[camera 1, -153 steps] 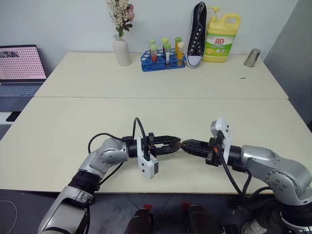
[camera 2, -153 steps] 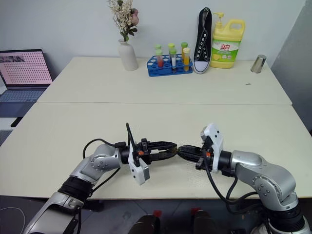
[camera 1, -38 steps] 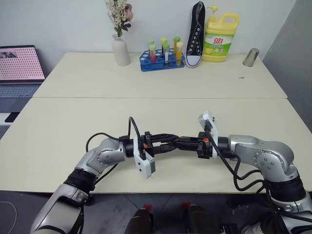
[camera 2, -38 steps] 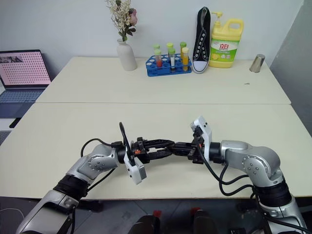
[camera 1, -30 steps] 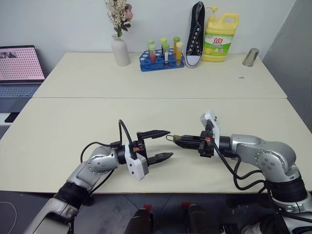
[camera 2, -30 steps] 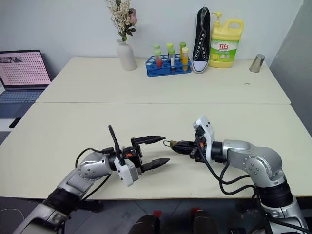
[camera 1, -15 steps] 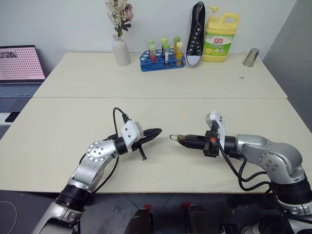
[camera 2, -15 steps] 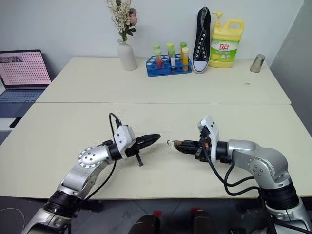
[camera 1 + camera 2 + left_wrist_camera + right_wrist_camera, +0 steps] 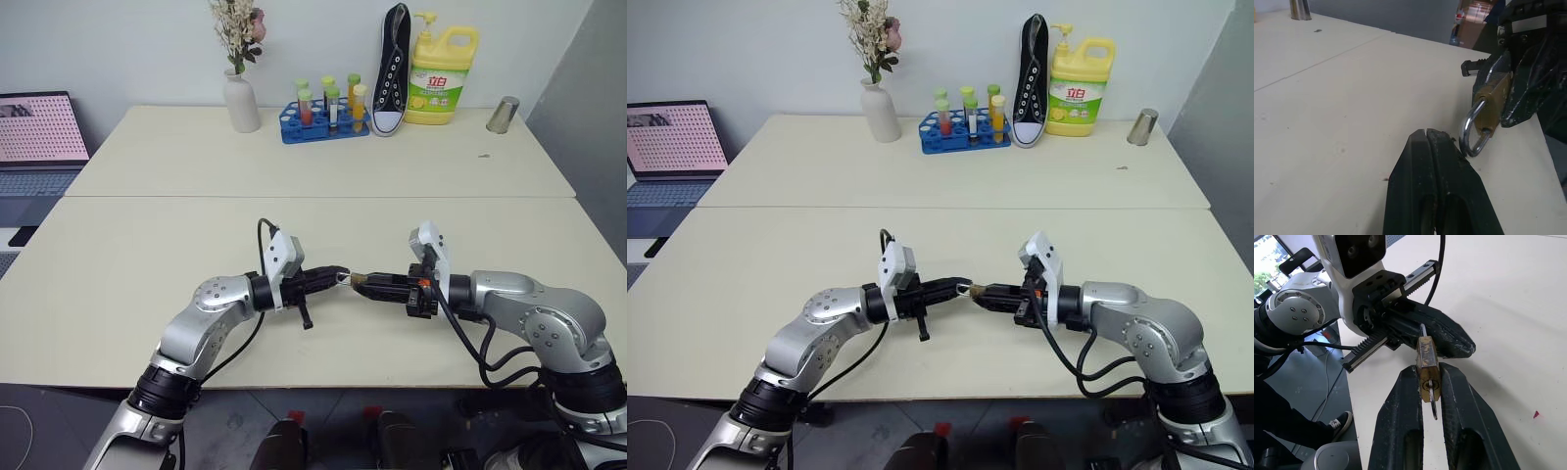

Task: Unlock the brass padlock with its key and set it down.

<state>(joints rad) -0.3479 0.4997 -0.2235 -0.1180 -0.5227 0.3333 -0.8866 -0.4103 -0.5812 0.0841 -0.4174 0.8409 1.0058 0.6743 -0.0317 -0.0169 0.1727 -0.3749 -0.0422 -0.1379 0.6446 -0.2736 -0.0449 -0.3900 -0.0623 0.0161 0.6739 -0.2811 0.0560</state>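
Along the far edge of the cream bench [image 9: 147, 255] stand a white vase of dried flowers [image 9: 242, 96], a blue rack of tubes [image 9: 327, 110], an upright black sneaker [image 9: 394, 67], a yellow detergent bottle [image 9: 442, 76], a steel cup [image 9: 506, 115], and a laptop [image 9: 39, 137] at far left.

Brass padlock [image 9: 1427, 367] between the two claws — left claw [image 9: 338, 277] left of it, right claw [image 9: 364, 284] right
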